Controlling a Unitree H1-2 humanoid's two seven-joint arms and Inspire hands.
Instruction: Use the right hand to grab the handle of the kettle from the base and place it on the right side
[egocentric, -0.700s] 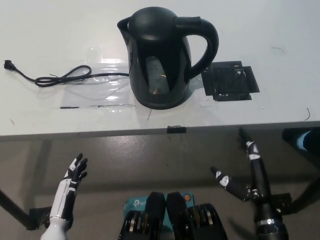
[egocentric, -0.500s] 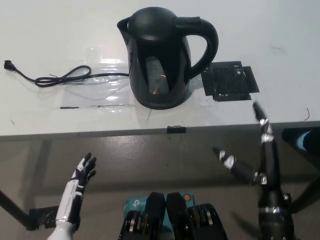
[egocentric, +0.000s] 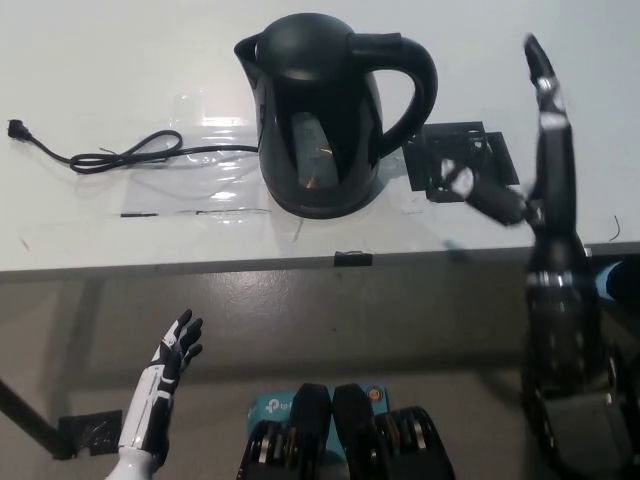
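Open right hand (egocentric: 535, 185) hovers over table edge (egocentric: 200, 266), right of kettle (egocentric: 325, 110).

Open table (egocentric: 90, 70) right of kettle (egocentric: 320, 110), only flat black tape patch (egocentric: 462, 162) there, nothing upright. Right hand (egocentric: 530, 170) over that patch, fingers spread, apart from handle (egocentric: 412, 85), bare gap between. Handle loop open, facing right. Cord (egocentric: 130, 152) trailing left of kettle, blocking nothing on the right. Left hand (egocentric: 165, 375) low below table edge, fingers apart, well clear.
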